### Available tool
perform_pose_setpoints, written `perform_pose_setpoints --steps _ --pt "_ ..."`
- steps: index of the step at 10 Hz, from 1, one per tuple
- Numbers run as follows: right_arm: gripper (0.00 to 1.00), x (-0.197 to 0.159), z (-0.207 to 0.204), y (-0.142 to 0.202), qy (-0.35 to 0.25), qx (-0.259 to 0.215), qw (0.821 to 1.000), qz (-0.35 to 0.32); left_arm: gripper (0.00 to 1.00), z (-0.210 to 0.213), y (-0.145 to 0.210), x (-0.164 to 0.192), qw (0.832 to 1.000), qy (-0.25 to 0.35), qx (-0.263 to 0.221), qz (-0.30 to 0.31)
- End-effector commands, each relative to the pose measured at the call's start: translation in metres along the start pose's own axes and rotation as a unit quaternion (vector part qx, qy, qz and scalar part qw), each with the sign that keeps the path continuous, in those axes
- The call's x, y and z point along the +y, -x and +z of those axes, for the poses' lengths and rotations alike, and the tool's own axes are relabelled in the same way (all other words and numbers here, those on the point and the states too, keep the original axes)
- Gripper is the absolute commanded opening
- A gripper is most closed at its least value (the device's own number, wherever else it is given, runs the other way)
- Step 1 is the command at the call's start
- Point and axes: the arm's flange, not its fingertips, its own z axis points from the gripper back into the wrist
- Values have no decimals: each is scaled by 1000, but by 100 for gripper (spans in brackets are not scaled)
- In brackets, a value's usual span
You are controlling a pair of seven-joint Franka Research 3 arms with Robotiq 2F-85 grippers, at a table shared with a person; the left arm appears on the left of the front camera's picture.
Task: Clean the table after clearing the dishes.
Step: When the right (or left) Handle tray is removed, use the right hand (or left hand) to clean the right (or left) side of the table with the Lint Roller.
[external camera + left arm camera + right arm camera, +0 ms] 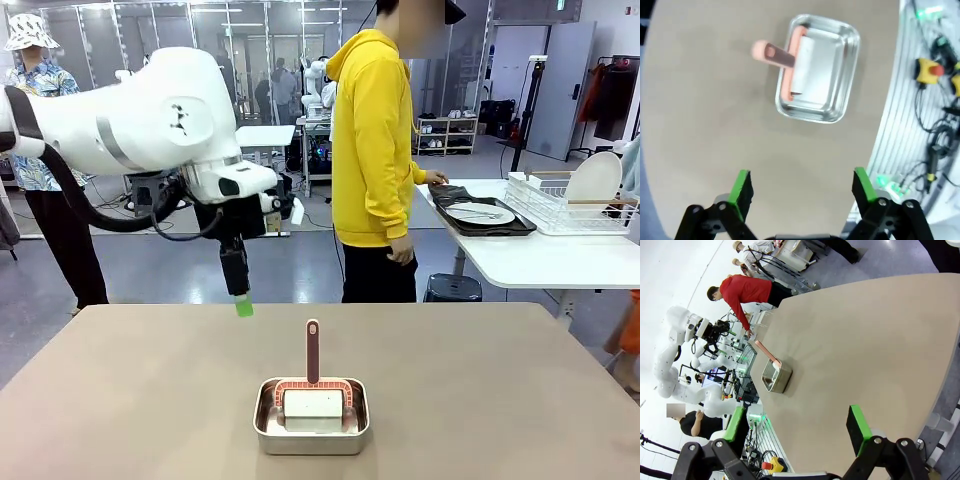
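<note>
The brown table (480,380) spreads wide across the front view. My left gripper (243,305) hangs above its far-left part, pointing down. From its wrist camera it is open (802,187), with bare tabletop (705,125) between the green pads. My right gripper (798,426) is open too, high over the table's edge (865,340), holding nothing. The dishes are off this table: a white plate (480,213) lies on a dark tray (520,228) on the white side table. A person in a yellow hoodie has a hand (437,180) at that tray.
A small steel pan (312,415) (817,67) (776,377) sits near the table's front middle. In it stands a pink-handled scrubber (313,350) with a white pad. A wire rack (560,200) holding a plate stands on the white side table at right.
</note>
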Motion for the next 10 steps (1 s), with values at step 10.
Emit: perform_pose_setpoints --steps 10 --pt "100 5 -2 4 -3 -5 1000 3 100 -3 -1 1 1000 -2 -2 -9"
